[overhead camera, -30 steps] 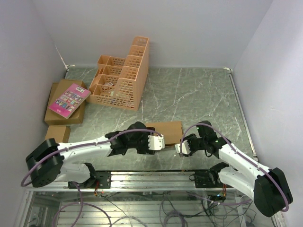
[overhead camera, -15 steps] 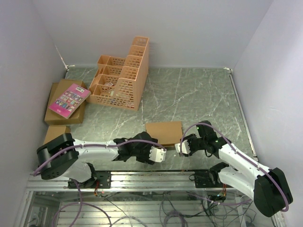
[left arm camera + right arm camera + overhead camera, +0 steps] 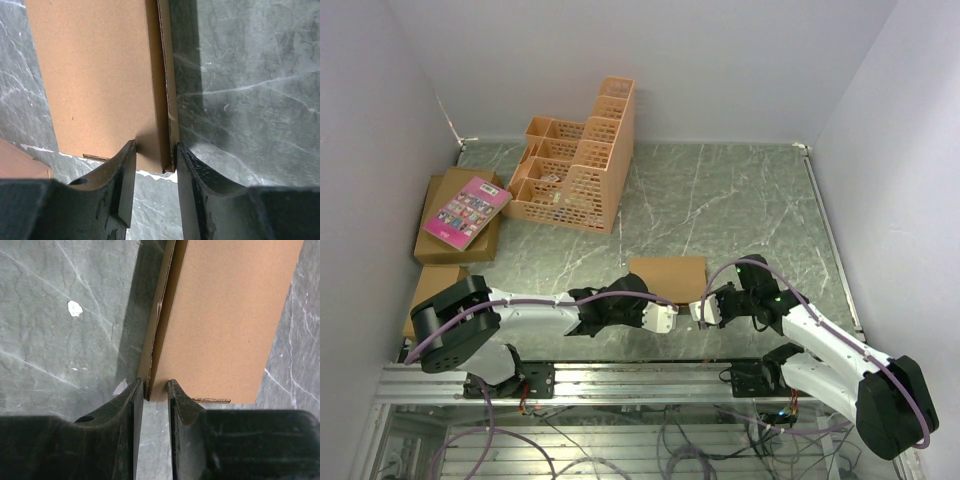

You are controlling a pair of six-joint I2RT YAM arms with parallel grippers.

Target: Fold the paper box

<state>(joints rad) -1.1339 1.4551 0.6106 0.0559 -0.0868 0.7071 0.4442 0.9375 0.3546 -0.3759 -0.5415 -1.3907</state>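
Now the paper box point(image 3: 667, 278) is lying flat, lengthwise left-to-right; right gripper point(image 3: 155, 385) is pinching its near flap; left gripper point(image 3: 155, 150) is straddling it, jaws apart.

1. Soft, even light is coming from overhead, and the table point(image 3: 740, 200) is showing no harsh glare.
2. In both wrist views the paper box point(image 3: 95, 75) is casting a dark band of shadow beside its raised edge.
3. The left gripper point(image 3: 155, 145) and right gripper point(image 3: 155, 381) are looking dark and slightly soft near the lens.
4. The walls point(image 3: 670, 60) are leaning outward in the top view.
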